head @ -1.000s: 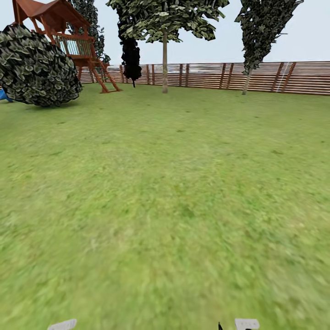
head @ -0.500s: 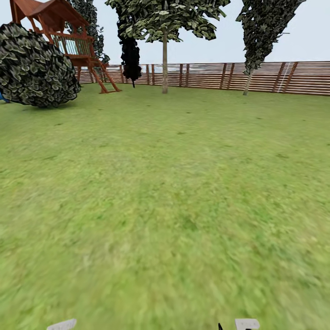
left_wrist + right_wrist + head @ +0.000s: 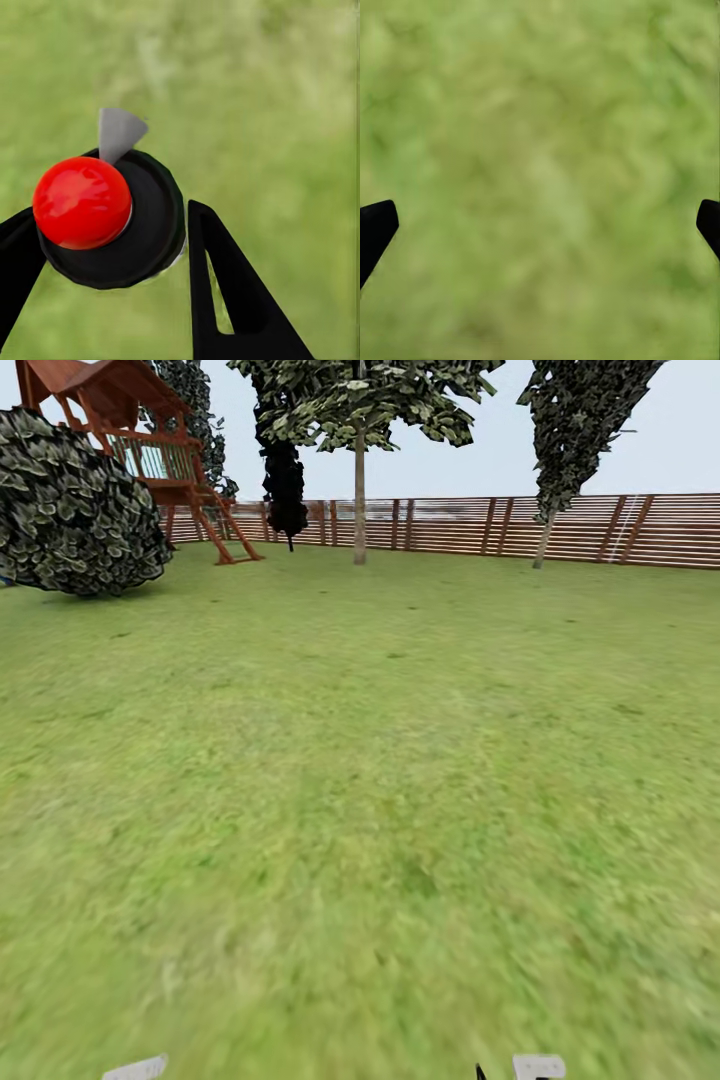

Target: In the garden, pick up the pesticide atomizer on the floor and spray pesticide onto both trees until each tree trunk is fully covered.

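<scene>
- Between the two black fingers of the left gripper (image 3: 112, 255), in the left wrist view, sits the pesticide atomizer (image 3: 112, 221): a round black cap with a glossy red ball on top and a small grey nozzle tab pointing away from the camera. The fingers press against the cap's sides, so that pincer is pinched on it, and the atomizer is off the floor.
- The right gripper (image 3: 540, 225) hangs over bare grass with its dark fingertips (image 3: 375, 229) at opposite edges of the right wrist view, spread wide and holding nothing.
- Far across the wide green lawn (image 3: 380, 810), against the brown slatted wooden fence (image 3: 600, 528), stands a tall tree with a straight pale bare trunk (image 3: 359, 500) and foliage only high up.
- That trunk lies ahead of the robot, near the middle of the head view and well apart from both arms, so the loaded left arm is the one to bring to it.
- The trunk's long axis is vertical, so spraying will likely call for closing in first, then sweeping the nozzle up and down.
- A rounded dark-leaved bush (image 3: 75, 510) and a red wooden play tower (image 3: 140, 450) stand off to the left.
</scene>
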{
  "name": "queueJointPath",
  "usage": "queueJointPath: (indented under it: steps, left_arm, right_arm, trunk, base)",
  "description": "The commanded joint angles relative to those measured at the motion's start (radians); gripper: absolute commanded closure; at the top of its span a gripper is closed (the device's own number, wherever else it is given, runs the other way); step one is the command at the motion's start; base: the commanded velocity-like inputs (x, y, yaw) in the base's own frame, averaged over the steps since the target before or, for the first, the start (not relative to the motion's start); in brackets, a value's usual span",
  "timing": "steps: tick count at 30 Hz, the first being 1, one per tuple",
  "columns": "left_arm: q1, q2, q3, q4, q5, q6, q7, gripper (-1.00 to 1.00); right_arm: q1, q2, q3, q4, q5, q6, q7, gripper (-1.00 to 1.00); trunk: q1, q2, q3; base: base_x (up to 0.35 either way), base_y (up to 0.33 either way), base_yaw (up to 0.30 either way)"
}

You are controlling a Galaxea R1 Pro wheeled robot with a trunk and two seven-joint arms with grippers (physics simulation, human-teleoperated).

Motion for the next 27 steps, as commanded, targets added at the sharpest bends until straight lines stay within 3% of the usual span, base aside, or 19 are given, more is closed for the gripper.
queueJointPath:
  steps: [1,27]
  left_arm:
    - [-0.001,0.000,-0.003,0.001,0.010,-0.003,-0.001,1.00]
    - [-0.001,-0.001,-0.003,0.001,0.010,-0.004,-0.001,1.00]
  right_arm:
    - [-0.001,0.000,-0.008,0.001,0.010,-0.003,-0.003,-1.00]
    - [-0.001,0.000,-0.008,0.001,0.010,-0.003,-0.003,-1.00]
  trunk:
    - [0.000,0.000,-0.001]
    - [0.000,0.000,-0.001]
  base:
    - [0.341,0.000,0.000]
    - [0.341,0.000,0.000]
